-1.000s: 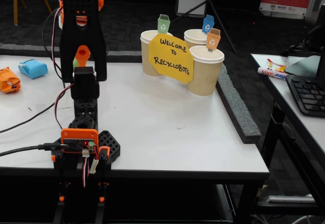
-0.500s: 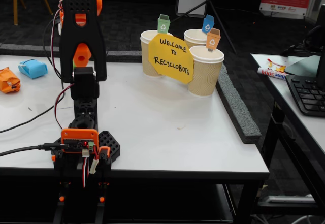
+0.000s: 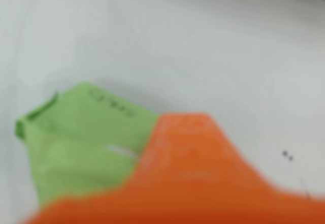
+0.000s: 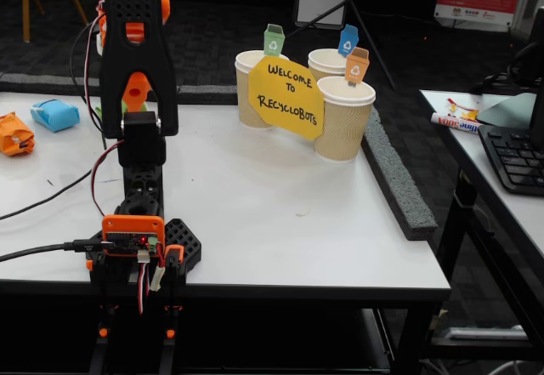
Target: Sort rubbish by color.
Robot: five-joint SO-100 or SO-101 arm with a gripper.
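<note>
Close under the wrist camera, an orange finger (image 3: 193, 173) of the gripper fills the lower frame, blurred, with the green wad (image 3: 81, 137) lying right against it on the white table (image 3: 228, 46); whether the jaws are spread or closed on it I cannot tell, since only one finger shows. Over the last second the arm (image 4: 136, 60) in the fixed view has dipped slightly behind its own upright, and a sliver of green now shows beside it, which suggests a reach for the green piece is under way. That wad looks like folded, creased paper with faint dark marks on top. Farther left lie the light blue wad (image 4: 54, 114) and the orange wad (image 4: 14, 133), well apart from the three paper cups (image 4: 343, 118).
</note>
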